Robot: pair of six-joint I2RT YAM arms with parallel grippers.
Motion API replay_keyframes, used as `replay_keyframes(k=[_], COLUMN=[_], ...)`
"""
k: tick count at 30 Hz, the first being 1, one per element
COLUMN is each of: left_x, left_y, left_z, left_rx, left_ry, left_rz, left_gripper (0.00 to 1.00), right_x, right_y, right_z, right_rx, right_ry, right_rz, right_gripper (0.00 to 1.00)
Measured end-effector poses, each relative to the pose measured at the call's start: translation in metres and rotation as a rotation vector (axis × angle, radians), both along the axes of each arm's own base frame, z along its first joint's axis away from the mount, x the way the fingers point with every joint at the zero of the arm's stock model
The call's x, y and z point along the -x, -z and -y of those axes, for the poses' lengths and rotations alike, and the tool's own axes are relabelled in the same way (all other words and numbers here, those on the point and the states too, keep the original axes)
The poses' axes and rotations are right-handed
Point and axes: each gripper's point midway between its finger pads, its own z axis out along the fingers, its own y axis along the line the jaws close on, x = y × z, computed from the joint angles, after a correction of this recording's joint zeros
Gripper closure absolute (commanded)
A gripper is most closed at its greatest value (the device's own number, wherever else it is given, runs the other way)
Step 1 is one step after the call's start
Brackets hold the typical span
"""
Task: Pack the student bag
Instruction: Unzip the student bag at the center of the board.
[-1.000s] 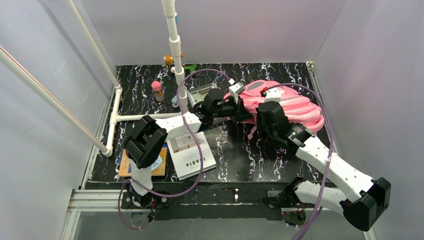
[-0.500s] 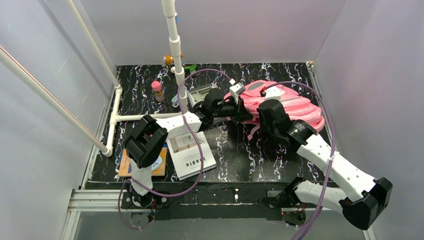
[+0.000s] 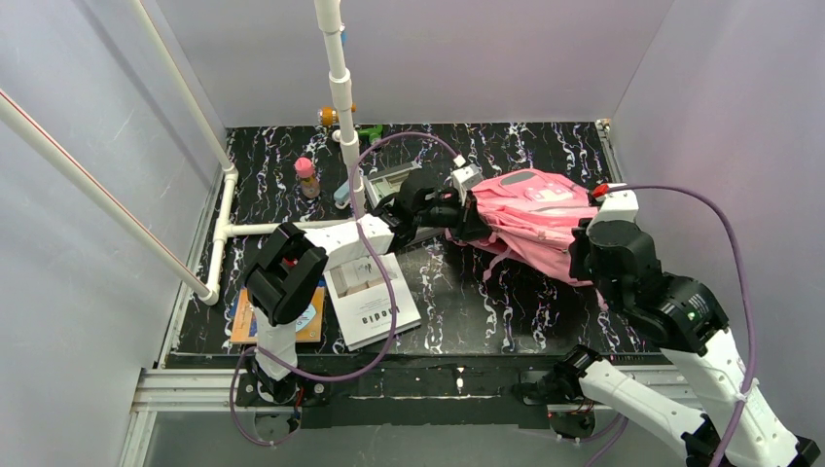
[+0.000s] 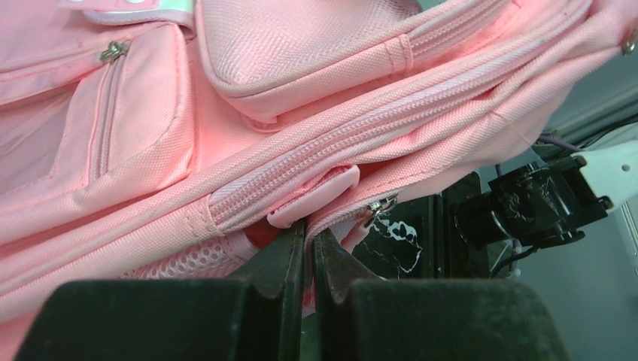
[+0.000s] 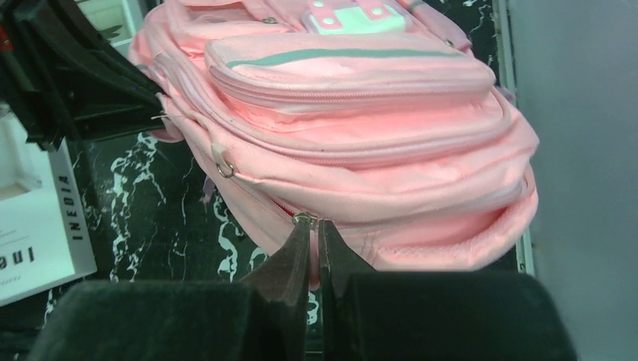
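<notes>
The student bag (image 3: 530,209) is a large pink backpack lying at the back right of the table, its white patch facing up. My left gripper (image 3: 465,216) is at the bag's left edge. In the left wrist view the left gripper (image 4: 309,237) is shut on a fold of pink fabric beside a zip of the bag (image 4: 150,135). My right gripper (image 3: 587,255) is at the bag's near right side. In the right wrist view the right gripper (image 5: 314,226) is shut on a metal zip pull (image 5: 305,219) on the bag's (image 5: 353,113) near edge, with a red gap beside it.
A white booklet (image 3: 370,297) and an orange book (image 3: 282,316) lie near the left arm's base. A pink bottle (image 3: 307,177), a white box (image 3: 389,180) and small toys (image 3: 331,115) stand at the back left. A white pipe frame (image 3: 339,88) rises there.
My right arm has swung right and toward the near edge, drawing the zip pull along the bag. The bag has spread out flatter and its white patch now shows. The left gripper holds its place.
</notes>
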Motion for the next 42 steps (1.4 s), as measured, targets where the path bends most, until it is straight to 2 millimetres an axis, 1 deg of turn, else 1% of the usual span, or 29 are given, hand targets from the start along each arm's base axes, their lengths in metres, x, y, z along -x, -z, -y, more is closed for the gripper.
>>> replay_keyframes(k=[1,2,3,4,8,10,12,13,16,18,19,21,22,24,27,29,31,32,33,34,36,38,42], left_x=[0.002,0.004,0.005,0.006,0.018,0.026,0.032,0.038,0.062,0.08,0.088,0.1,0.101,0.097,0.093,0.088,0.085,0.084,0.081,0.079,0.075,0.073,0.073], left_y=[0.001,0.002,0.003,0.003,0.006,-0.004,-0.024,-0.035,-0.069,-0.084,-0.088,-0.089,-0.085,-0.071,-0.047,-0.034,-0.029,-0.03,-0.032,-0.034,-0.037,-0.041,-0.042], left_z=[0.0,-0.001,-0.002,-0.003,-0.017,-0.025,-0.028,-0.029,-0.023,-0.014,-0.008,0.004,0.01,0.018,0.026,0.031,0.033,0.035,0.037,0.038,0.041,0.044,0.047], left_rx=[-0.004,-0.007,-0.009,-0.012,-0.047,-0.059,-0.047,-0.038,-0.001,0.019,0.026,0.028,0.022,-0.004,-0.048,-0.072,-0.087,-0.091,-0.094,-0.094,-0.094,-0.093,-0.116], left_ry=[0.012,0.025,0.036,0.043,0.051,0.05,0.05,0.052,0.069,0.087,0.105,0.138,0.147,0.154,0.169,0.166,0.153,0.144,0.13,0.122,0.107,0.101,0.097], left_rz=[0.003,0.005,0.006,0.007,-0.002,0.016,0.068,0.101,0.217,0.297,0.328,0.365,0.376,0.387,0.391,0.4,0.411,0.417,0.423,0.424,0.424,0.423,0.411], left_gripper=[0.93,0.82,0.68,0.59,0.5,0.37,0.29,0.26,0.24,0.24,0.23,0.22,0.22,0.21,0.24,0.3,0.37,0.43,0.52,0.65,1.0,1.0,1.0], right_x=[0.003,0.005,0.007,0.008,0.01,0.01,0.012,0.012,0.013,0.013,0.013,0.012,0.011,0.011,0.01,0.011,0.011,0.011,0.011,0.011,0.011,0.01,0.006], right_y=[-0.001,-0.001,0.0,0.001,0.005,0.009,0.015,0.018,0.024,0.025,0.025,0.024,0.024,0.024,0.024,0.024,0.025,0.026,0.026,0.026,0.025,0.025,0.022], right_z=[-0.001,-0.003,-0.005,-0.008,-0.018,-0.023,-0.025,-0.026,-0.029,-0.031,-0.032,-0.034,-0.035,-0.036,-0.037,-0.037,-0.037,-0.037,-0.037,-0.037,-0.037,-0.036,-0.029], right_rx=[-0.007,-0.014,-0.019,-0.024,-0.036,-0.047,-0.054,-0.057,-0.078,-0.1,-0.11,-0.126,-0.131,-0.141,-0.147,-0.147,-0.144,-0.142,-0.143,-0.144,-0.147,-0.145,-0.131], right_ry=[-0.018,-0.038,-0.058,-0.075,-0.125,-0.139,-0.146,-0.146,-0.14,-0.134,-0.131,-0.123,-0.121,-0.116,-0.115,-0.116,-0.116,-0.115,-0.114,-0.113,-0.111,-0.106,-0.07], right_rz=[-0.001,-0.003,-0.009,-0.015,-0.044,-0.058,-0.077,-0.085,-0.104,-0.104,-0.105,-0.101,-0.1,-0.102,-0.104,-0.107,-0.111,-0.114,-0.113,-0.114,-0.112,-0.109,-0.086], right_gripper=[0.99,0.99,0.99,0.99,0.99,0.99,0.99,0.99,0.99,0.99,0.99,0.99,0.99,0.99,0.99,0.99,0.99,0.99,0.99,0.99,0.99,0.99,0.99])
